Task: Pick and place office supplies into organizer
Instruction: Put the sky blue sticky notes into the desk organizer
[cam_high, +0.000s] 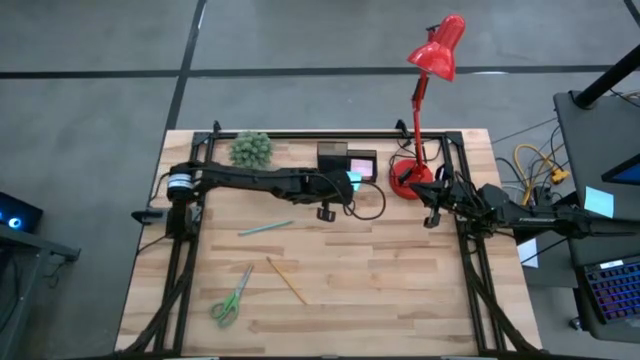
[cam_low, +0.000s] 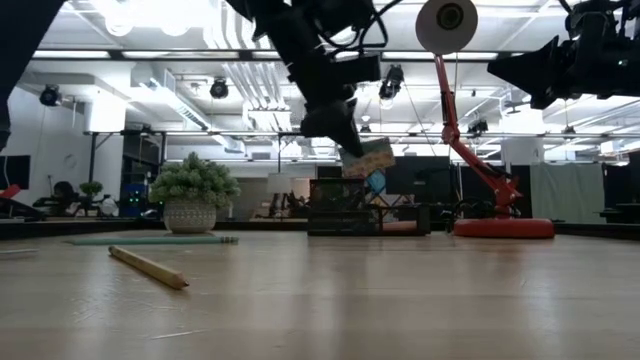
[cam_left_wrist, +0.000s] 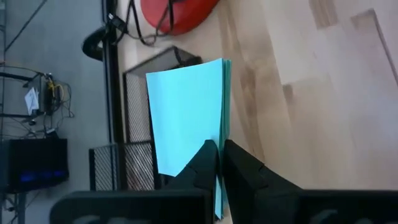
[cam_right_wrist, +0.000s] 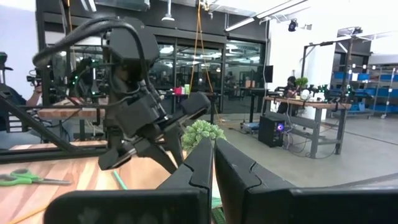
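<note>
My left gripper (cam_left_wrist: 220, 155) is shut on a light-blue sticky-note pad (cam_left_wrist: 189, 118) and hangs over the table's far middle (cam_high: 349, 190). It is just in front of the black mesh organizer (cam_high: 345, 160), which holds a pink pad (cam_high: 361, 166). In the low view the pad (cam_low: 366, 158) is above the organizer (cam_low: 365, 215). A teal pen (cam_high: 265, 228), a yellow pencil (cam_high: 287, 280) and green-handled scissors (cam_high: 232, 297) lie flat on the wood. My right gripper (cam_right_wrist: 213, 163) waits shut and holds nothing at the table's right edge (cam_high: 436, 200). My left gripper pinches the light-blue pad between its two fingers at one edge (cam_left_wrist: 219, 138), taking the whole stack of sheets. The fingers slant down toward the organizer. The pad stands out beyond the fingertips, tilted and lifted clear of the table and the organizer.
A red desk lamp stands with its round base (cam_high: 410, 176) right of the organizer, its head (cam_high: 437, 48) beyond the table's far edge. A small potted plant (cam_high: 250, 148) sits left of the organizer. Bare wood (cam_high: 400, 270) spreads over the near right.
</note>
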